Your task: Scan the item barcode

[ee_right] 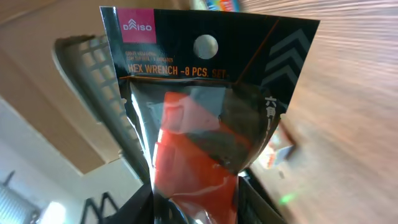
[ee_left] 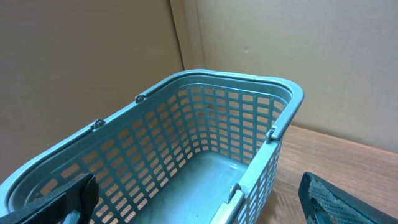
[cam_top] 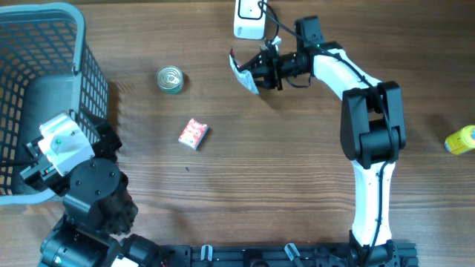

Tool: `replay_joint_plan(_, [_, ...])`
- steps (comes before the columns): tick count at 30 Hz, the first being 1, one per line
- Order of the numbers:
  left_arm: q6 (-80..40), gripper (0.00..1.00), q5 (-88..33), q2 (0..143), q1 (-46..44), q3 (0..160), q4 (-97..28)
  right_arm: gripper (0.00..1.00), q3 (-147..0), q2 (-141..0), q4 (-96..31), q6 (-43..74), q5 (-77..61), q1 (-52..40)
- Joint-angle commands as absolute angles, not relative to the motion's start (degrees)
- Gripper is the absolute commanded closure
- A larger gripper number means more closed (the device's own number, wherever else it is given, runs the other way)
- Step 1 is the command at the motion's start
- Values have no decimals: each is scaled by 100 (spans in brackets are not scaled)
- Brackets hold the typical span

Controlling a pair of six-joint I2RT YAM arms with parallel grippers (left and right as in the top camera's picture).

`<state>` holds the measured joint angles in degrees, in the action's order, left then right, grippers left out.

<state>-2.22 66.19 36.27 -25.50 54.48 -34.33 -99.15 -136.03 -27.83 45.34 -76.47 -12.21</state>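
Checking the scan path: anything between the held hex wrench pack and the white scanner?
Nothing visible. Only bare table lies between the hex wrench pack, held in the right gripper, and the white scanner.

Blue basket (ee_left: 249,78) on wooden table (ee_left: 351,163); left claw (ee_left: 199,208) spread wide.

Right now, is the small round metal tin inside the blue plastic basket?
No, the tin sits on the wooden table, outside the basket.

basket (cam_top: 90,81) far left, can (cam_top: 170,79) behind box (cam_top: 194,133), pack (cam_top: 243,74) near scanner (cam_top: 250,18)
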Motion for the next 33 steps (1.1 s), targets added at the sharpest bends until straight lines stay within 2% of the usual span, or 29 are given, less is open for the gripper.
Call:
replay_joint_plan(1, [-233,0,6716,3629,-2528,5513,-3413,94,-9682,-13662,-2803,4178,-7686,-1221])
replay_joint_plan(4, [-235,0,6713,3629,-2528,5513,-3413,89,-9662,-13662,-2797,4163,-7483,-1219])
replay_joint_plan(9, [-235,0,6558,3629,-2528,5513,-3415,89,-9662,-13662,-3035,4034,-6834,-1229])
replay_joint_plan(13, [-235,0,5640,3629,-2528,5513,-3415,89,-9662,-13662,-3411,3734,-6552,-1229])
replay_joint_plan(15, [-235,0,5553,3629,-2528,5513,-3417,89,-9662,-13662,-3732,3684,-6569,-1236])
replay_joint_plan(23, [-233,0,5555,3629,-2528,5513,-3627,91,-9662,-13664,-4038,3686,-8090,-1575])
replay_joint_plan(25, [-233,0,5555,3629,-2528,5513,-3632,86,-9662,-13662,-4040,3688,-8123,-1682])
replay_joint_plan(27, [-233,0,5583,3629,-2528,5513,-3634,73,-9662,-13662,-4040,3684,-8158,-1804])
replay_joint_plan(28, [-231,0,5621,3629,-2528,5513,-3638,73,-9662,-13662,-4040,3684,-8156,-1844])
replay_joint_plan(30, [-207,0,5645,3629,-2528,5513,-3673,79,-9662,-13662,-4045,3688,-8160,-1879])
replay_joint_plan(33, [-207,0,5647,3629,-2528,5513,-3712,79,-9662,-13662,-4206,3623,-8250,-1879])
